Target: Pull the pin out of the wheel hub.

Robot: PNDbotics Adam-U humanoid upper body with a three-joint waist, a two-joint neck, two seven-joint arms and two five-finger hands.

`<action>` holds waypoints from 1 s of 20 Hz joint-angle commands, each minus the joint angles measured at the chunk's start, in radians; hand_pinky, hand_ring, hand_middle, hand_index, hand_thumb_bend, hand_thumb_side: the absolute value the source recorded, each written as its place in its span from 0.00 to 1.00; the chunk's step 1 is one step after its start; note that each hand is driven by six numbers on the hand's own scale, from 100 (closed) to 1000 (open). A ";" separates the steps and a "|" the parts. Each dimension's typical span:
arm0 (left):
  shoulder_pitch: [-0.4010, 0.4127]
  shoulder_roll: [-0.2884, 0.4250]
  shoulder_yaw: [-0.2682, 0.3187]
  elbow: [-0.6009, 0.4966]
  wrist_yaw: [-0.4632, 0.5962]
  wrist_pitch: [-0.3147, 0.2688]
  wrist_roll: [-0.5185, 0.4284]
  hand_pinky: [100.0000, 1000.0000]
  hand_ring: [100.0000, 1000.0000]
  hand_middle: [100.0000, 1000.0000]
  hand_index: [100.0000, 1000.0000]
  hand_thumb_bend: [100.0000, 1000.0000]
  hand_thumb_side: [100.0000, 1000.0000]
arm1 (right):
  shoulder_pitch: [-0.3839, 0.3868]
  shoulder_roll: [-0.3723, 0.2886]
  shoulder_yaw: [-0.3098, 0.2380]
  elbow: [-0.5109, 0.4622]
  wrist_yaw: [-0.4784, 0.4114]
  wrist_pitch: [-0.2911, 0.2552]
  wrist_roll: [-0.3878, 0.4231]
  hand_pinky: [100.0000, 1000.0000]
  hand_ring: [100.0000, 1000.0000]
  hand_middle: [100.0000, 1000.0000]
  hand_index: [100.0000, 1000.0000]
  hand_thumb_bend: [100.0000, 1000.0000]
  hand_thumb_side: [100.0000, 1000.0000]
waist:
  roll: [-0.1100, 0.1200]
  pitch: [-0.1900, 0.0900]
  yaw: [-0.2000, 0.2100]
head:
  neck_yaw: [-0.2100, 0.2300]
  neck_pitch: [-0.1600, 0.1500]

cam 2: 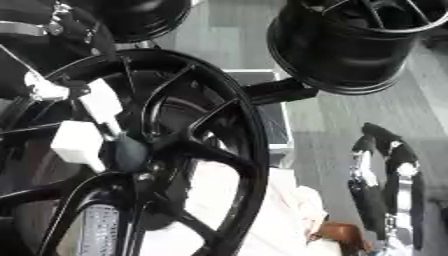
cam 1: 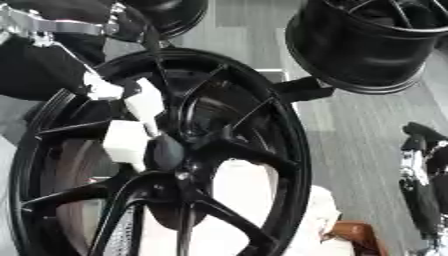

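At the middle of the black wheel hub (cam 1: 188,165), where its spokes meet, the left hand (cam 1: 131,120) reaches down from the upper left, its fingertips at the upper of two white blocks by the dark rounded centre cap. The fingers look bent toward that centre, but whether they grip anything cannot be told. The left arm (cam 1: 39,55) above the hand is cut off by the upper left corner, showing only black casing and a silver joint. Below the hand, the hub's lower rim runs out of the picture. Far to the right of the hand, at the picture's edge, the right hand (cam 2: 385,175) hangs dark and slim with its fingers fairly straight, holding nothing, its lower part cut off. Up and to the right of the left hand, a second black rim (cam 1: 367,45) is only partly in view.
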 commanded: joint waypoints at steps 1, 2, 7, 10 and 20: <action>-0.004 0.036 0.005 0.002 -0.025 -0.218 -0.198 0.83 0.82 0.78 0.83 0.20 0.62 | 0.000 -0.004 0.000 -0.012 -0.006 -0.001 0.003 0.88 0.84 0.67 0.74 0.00 0.68 | 0.001 -0.016 -0.002 | -0.002 -0.012; -0.001 0.036 0.004 0.005 -0.031 -0.223 -0.198 0.83 0.83 0.79 0.83 0.20 0.58 | 0.000 -0.003 0.001 -0.012 -0.006 0.000 0.004 0.88 0.84 0.67 0.74 0.00 0.68 | 0.000 -0.015 -0.002 | -0.002 -0.012; 0.009 0.036 0.000 0.013 -0.048 -0.245 -0.198 0.84 0.83 0.79 0.83 0.22 0.42 | -0.001 0.001 0.001 -0.012 -0.008 0.000 0.005 0.88 0.84 0.66 0.74 0.00 0.68 | -0.002 -0.014 -0.002 | -0.002 -0.010; 0.012 0.033 0.000 0.017 -0.044 -0.250 -0.198 0.84 0.83 0.79 0.84 0.21 0.38 | -0.001 0.004 0.001 -0.012 -0.010 0.001 0.005 0.88 0.84 0.66 0.74 0.00 0.68 | -0.003 -0.013 -0.003 | -0.002 -0.011; 0.019 0.022 -0.002 0.033 -0.052 -0.261 -0.198 0.83 0.83 0.79 0.84 0.23 0.24 | -0.004 0.015 0.001 -0.012 -0.015 0.006 0.009 0.88 0.83 0.65 0.74 0.00 0.69 | -0.003 -0.008 -0.007 | 0.000 -0.017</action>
